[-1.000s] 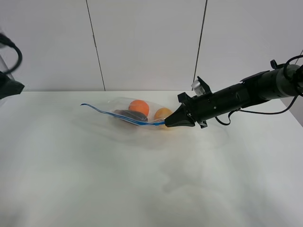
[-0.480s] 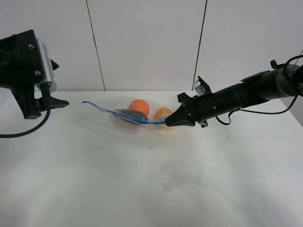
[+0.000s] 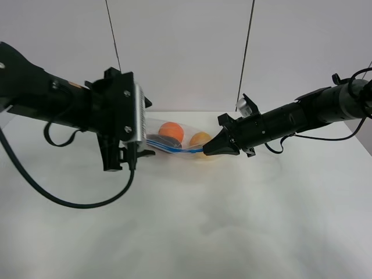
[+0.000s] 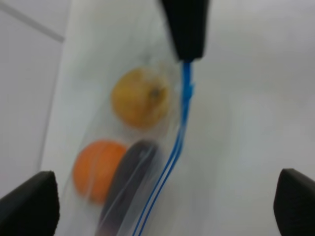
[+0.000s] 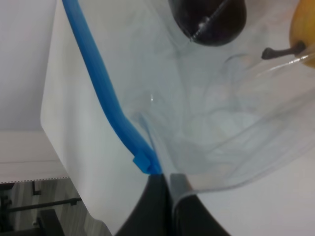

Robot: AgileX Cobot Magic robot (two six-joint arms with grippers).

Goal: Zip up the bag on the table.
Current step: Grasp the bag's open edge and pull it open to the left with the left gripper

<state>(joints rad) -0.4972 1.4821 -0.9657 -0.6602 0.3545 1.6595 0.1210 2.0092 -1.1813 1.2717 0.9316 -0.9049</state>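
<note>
At the back of the white counter (image 3: pixel 232 232) lies the clear crinkly plastic zip bag (image 3: pixel 186 135), its thin blue zipper strip (image 3: pixel 174 149) pinched in the closed right end effector (image 3: pixel 204 151), while the left end effector (image 3: pixel 145 129), spread wide and empty, risks catching loose film and yanking that strip free.

bag (image 3: pixel 177 140) end hidden behind left pincer (image 3: pixel 146 128), eggplant (image 5: pixel 209 19) and pear (image 5: pixel 305 37) cut by picture edge, left wrist view blurred

Brightly, diffusely lit, with only faint soft shadows on the table (image 3: pixel 192 232). Blurred across the bag (image 4: pixel 133 147) in the left wrist view, crisp in the right.
</note>
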